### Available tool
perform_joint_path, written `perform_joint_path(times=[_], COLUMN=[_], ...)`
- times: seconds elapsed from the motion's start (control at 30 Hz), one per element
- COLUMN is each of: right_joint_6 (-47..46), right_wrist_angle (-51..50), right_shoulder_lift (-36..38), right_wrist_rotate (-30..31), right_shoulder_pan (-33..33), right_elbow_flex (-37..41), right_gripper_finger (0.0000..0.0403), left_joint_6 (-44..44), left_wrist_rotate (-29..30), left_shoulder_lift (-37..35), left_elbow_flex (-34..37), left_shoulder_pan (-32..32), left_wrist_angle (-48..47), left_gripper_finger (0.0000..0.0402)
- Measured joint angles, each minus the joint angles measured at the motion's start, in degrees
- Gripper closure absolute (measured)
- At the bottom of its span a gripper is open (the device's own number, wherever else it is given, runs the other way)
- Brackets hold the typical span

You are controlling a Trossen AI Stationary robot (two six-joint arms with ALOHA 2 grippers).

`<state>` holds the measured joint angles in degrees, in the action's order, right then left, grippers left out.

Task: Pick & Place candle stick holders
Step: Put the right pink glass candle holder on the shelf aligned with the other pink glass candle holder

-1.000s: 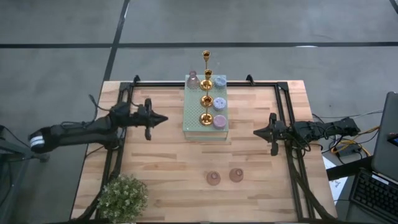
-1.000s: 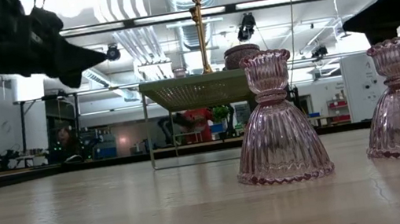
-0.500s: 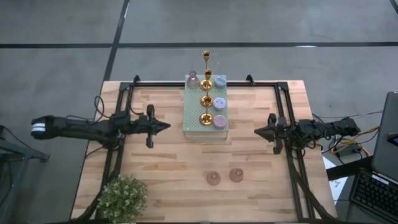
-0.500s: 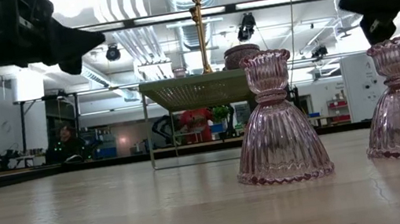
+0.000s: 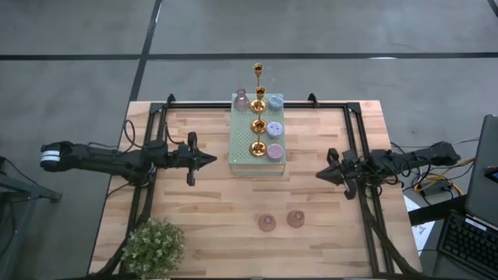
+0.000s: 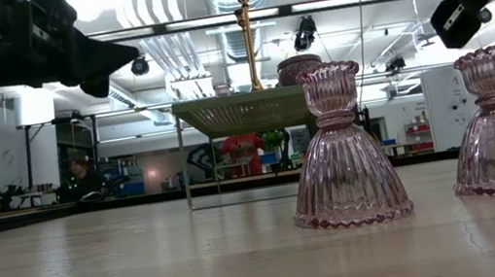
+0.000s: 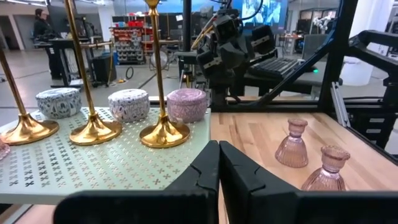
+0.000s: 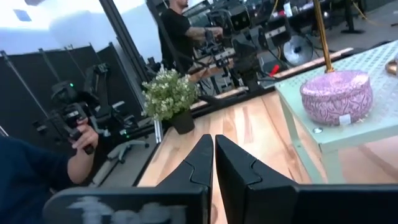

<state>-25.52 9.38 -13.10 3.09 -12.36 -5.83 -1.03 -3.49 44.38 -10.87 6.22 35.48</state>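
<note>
Fingers of both the left gripper [image 5: 212, 159] and the right gripper [image 5: 318, 174] were clenched on nothing, hanging either side of the perforated block [image 5: 242, 159]; two pink glass holders [image 5: 267, 223] stood nearer the front.

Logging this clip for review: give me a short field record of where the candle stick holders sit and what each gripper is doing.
on block: pale green perforated block carries gold holders, lavender holders and one pink glass holder
on table: two pink glass holders, upright, apart, on the table
left gripper: shut, empty, left of the block
right gripper: shut, empty, right of the block
other: potted plant at the near left corner
</note>
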Motion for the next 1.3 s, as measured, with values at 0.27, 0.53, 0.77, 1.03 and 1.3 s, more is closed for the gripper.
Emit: perform_joint_path(times=[0.27, 0.53, 0.77, 1.03, 1.3], right_joint_6=[-1.39, -1.05, -1.01, -0.54, -2.86], right_wrist_angle=[-0.06, -0.18, -1.89, -12.21, -20.71], right_shoulder_lift=[-9.1, -21.35, -31.84, -38.85, -43.21], right_wrist_rotate=[0.17, 1.42, 1.35, 0.92, 2.26], right_shoulder_pan=[-0.11, -0.13, -0.15, -1.5, -5.35], right_elbow_flex=[-2.75, -7.88, -13.53, -22.19, -27.77], right_gripper_finger=[0.039, 0.039, 0.039, 0.039, 0.039], left_joint_6=[-0.4, -0.13, -0.18, -0.09, 0.56], left_wrist_rotate=[-0.02, -0.02, -0.03, -0.04, -0.07], left_shoulder_lift=[-0.01, -0.02, 0.0, 0.0, 0.0], left_elbow_flex=[0.0, 0.0, 0.0, 0.0, 0.0], left_shoulder_pan=[0.04, 0.02, 0.02, 0.01, -0.02], left_wrist_angle=[-0.08, -0.08, -0.1, -0.15, -0.14], left_gripper_finger=[0.039, 0.039, 0.039, 0.039, 0.039])
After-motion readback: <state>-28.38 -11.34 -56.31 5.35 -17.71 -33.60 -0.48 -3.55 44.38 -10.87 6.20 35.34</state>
